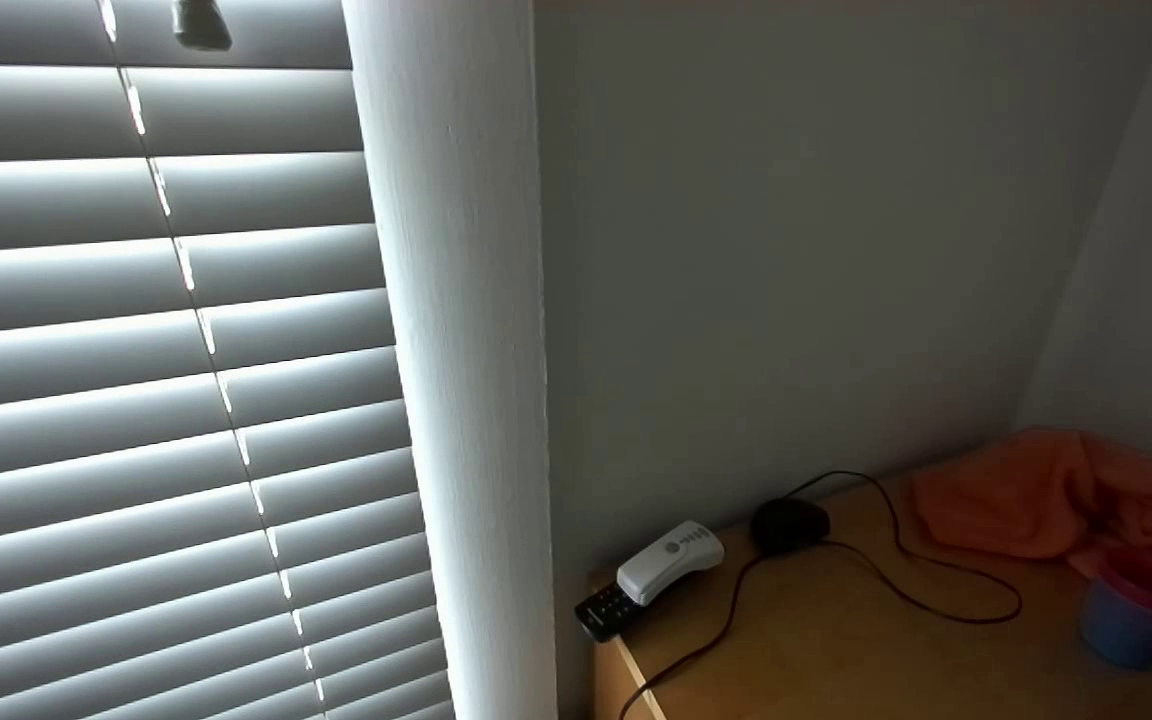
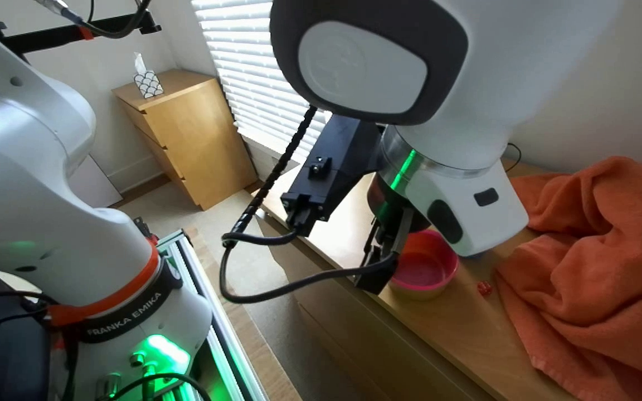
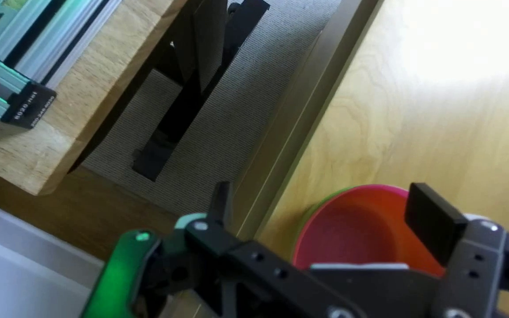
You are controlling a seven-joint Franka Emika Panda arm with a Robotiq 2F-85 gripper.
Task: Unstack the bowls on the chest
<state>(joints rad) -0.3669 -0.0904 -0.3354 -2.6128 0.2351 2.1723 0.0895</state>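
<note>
End effector (image 3: 326,207) released, fingers (image 3: 432,217) spread; pink-rimmed bowl (image 3: 351,234), seemingly nested in green-edged bowl (image 3: 318,206), stands on tabletop (image 3: 382,141), in wrist view nearer the finger farther from the edge; contact not determinable; shift that way judged necessary before closing

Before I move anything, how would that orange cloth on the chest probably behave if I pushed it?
The orange cloth will probably be floppy and bunch up, since it lies in loose folds. Its matte surface suggests it won't be very slippery. Pushed toward the small red object beside its edge, it might nudge that along.
</note>
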